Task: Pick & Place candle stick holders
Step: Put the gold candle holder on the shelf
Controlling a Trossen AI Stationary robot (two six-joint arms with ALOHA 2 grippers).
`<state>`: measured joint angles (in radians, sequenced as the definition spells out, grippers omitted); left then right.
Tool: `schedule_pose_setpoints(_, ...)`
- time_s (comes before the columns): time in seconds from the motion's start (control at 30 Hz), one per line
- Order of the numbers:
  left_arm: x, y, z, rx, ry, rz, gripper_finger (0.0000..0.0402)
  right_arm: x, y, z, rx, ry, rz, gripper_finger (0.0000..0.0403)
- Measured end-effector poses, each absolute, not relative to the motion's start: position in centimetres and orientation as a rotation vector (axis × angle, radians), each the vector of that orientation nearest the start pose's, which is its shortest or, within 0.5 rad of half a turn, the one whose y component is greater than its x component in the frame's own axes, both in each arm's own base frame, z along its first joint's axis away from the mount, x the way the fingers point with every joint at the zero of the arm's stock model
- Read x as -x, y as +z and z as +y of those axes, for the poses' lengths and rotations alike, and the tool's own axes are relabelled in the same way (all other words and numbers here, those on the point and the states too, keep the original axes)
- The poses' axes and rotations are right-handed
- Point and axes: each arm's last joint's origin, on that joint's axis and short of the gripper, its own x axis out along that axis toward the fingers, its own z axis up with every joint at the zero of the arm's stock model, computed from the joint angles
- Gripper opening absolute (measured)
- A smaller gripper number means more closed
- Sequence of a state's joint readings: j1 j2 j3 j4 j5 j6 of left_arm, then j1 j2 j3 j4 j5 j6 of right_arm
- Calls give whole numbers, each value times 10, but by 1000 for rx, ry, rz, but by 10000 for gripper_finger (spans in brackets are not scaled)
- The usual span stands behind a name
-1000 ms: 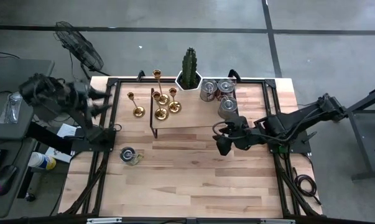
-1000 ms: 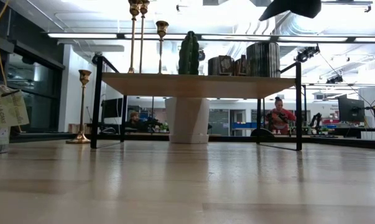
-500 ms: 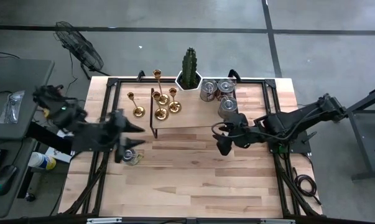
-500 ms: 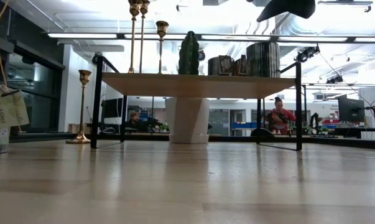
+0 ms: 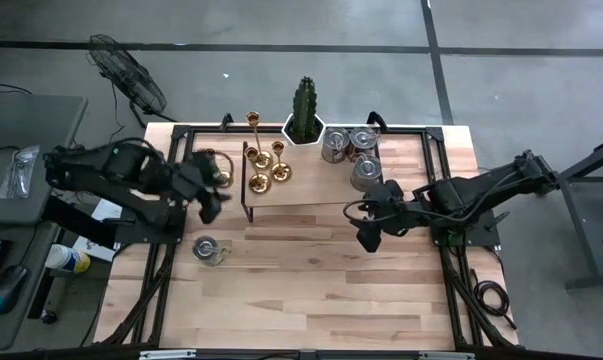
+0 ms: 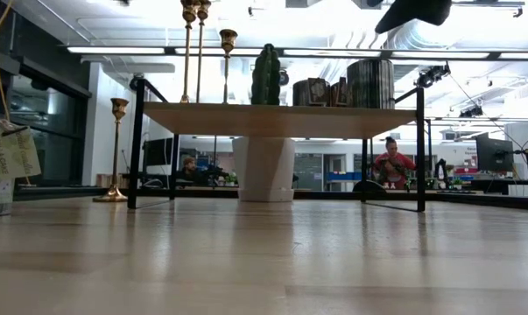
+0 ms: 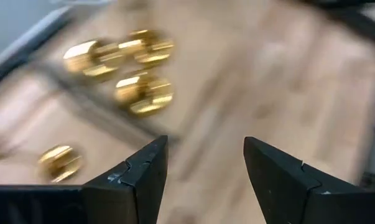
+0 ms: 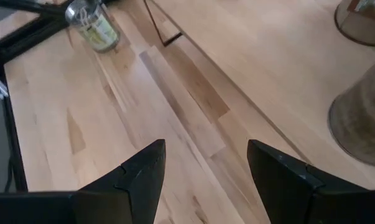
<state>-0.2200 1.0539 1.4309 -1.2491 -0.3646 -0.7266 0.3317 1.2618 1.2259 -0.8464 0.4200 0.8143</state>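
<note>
Near the table's far-left corner, the left gripper (image 5: 209, 192), fingers apart and empty, hovers beside an upright brass candle stick holder (image 6: 117, 150). The right gripper (image 5: 366, 238), also open, waits mid-table.

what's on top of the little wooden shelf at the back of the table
On the shelf: three gold candle holders at one end, silver tins at the other. The fourth holder stands on the table beside it.

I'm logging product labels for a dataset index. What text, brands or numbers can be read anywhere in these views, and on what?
None can be read.
Small jar: yellowish label, print too blurred.
Tag at the low view's edge: faint lettering, illegible.
Silver tins: labels too small.
Candle stick holders: no markings visible.
</note>
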Motion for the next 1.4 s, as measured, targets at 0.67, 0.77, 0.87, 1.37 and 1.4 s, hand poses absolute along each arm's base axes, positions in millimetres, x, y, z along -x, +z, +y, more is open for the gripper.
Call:
schedule_pose_setpoints(0.67,-156,374,97,525,954,1095,207,-227,336,67,-416,-370,775,220)
schedule_pose_setpoints(0.77,-162,365,109,551,908,1167,207,-227,336,67,-426,-360,782,220)
schedule_pose_setpoints(0.87,-167,359,118,542,892,1216,208,-227,336,67,-429,-358,784,220)
schedule_pose_setpoints(1.37,-165,359,121,486,932,1229,226,-227,336,67,-433,-360,783,220)
schedule_pose_setpoints(1.4,-165,359,121,474,946,1232,235,-227,336,67,-433,-360,783,220)
